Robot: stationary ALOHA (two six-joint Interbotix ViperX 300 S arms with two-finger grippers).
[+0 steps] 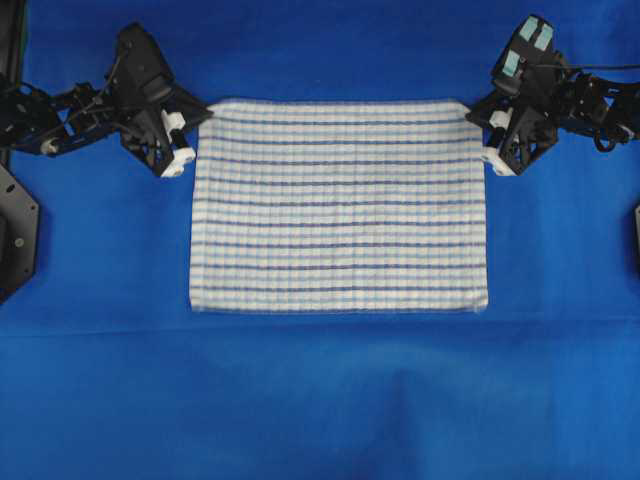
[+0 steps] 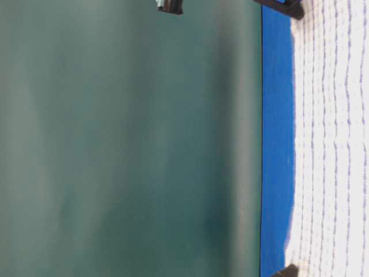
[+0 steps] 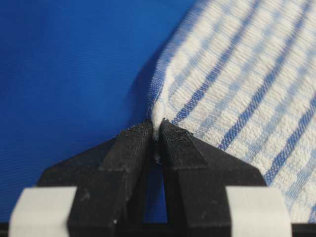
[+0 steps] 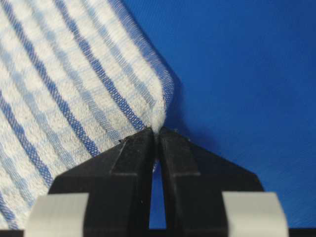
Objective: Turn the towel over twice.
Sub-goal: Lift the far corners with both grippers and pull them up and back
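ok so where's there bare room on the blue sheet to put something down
Widest free patch: the blue sheet below the towel, across the whole near side. Narrower strips run beside the towel's lower side edges. It is crowded at the towel's two far corners, where the left gripper and right gripper pinch the cloth.

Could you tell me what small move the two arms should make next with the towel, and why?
Probably lift both far corners together. The left gripper and the right gripper are each shut on a corner of the towel, which lies flat on the blue sheet, so raising them evenly would start the first turn.
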